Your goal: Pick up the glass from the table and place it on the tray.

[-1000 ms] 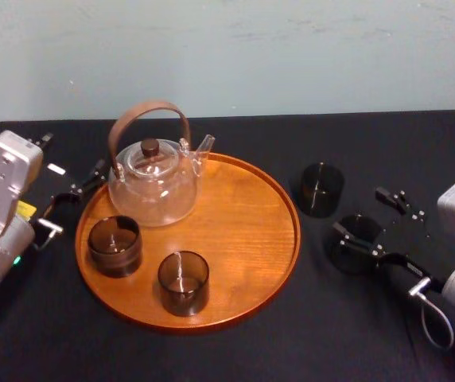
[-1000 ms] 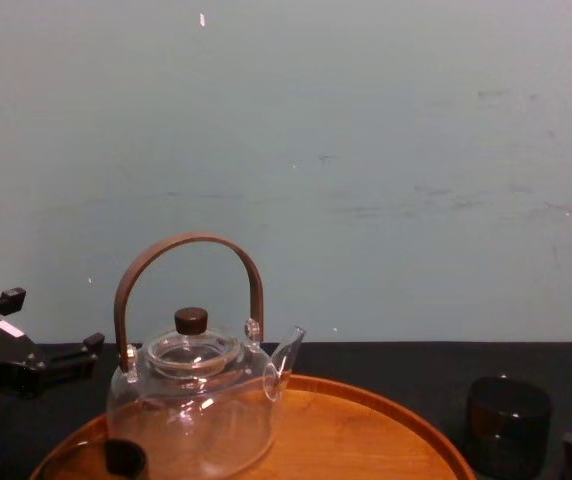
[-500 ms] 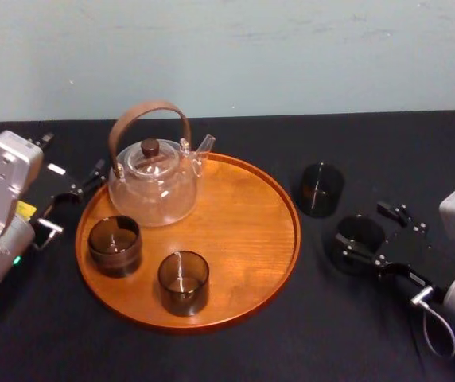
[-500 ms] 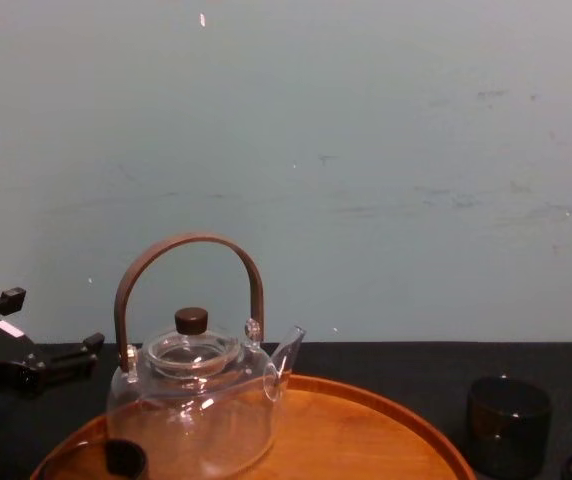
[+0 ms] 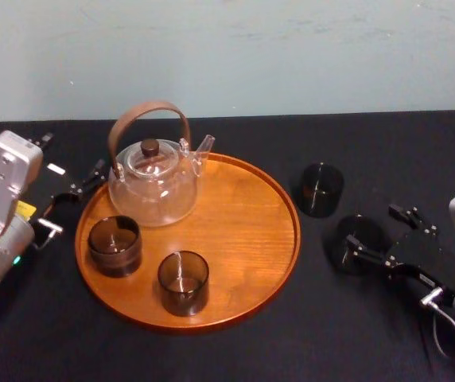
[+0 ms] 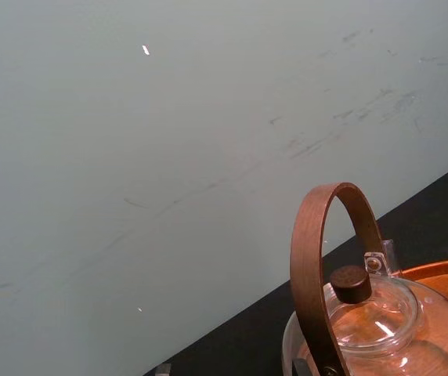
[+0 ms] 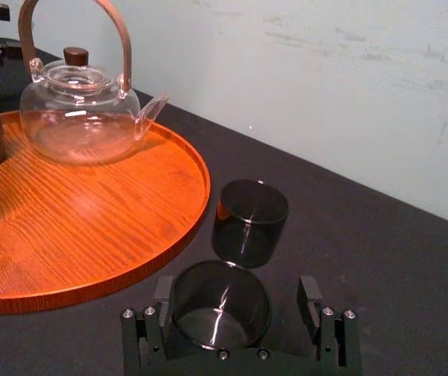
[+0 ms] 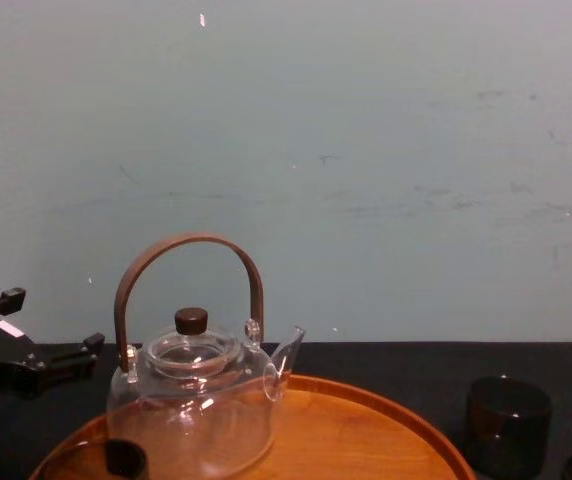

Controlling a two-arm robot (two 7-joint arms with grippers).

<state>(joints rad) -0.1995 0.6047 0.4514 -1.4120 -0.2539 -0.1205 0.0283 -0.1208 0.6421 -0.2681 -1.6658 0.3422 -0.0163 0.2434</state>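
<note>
Glass (image 5: 360,241) of dark smoked tint stands upright on the table (image 5: 386,143), to the right of the tray (image 5: 243,231) and apart from its rim. The right gripper (image 5: 369,225) hovers above the table close to this glass, not yet around it. In the right wrist view its fingers are spread wide on either side of the cup: one finger appears close to the wall, the other stands off with a visible gap, so nothing is clamped. A second glass (image 5: 321,189) of the same dark kind stands just behind the first, nearer the tray's right rim and apart from it. On the tray, a clear teapot (image 5: 152,179) with a brown arched handle and a dark lid knob occupies the far left part. The left tray glass (image 5: 114,245) stands in front of it, and the front tray glass (image 5: 183,282) stands close to the near rim. The rest of the wooden surface is bare. The left gripper (image 5: 75,151) rests parked over the table just left of the tray, beside the teapot, its fingers apart and holding nothing.
</note>
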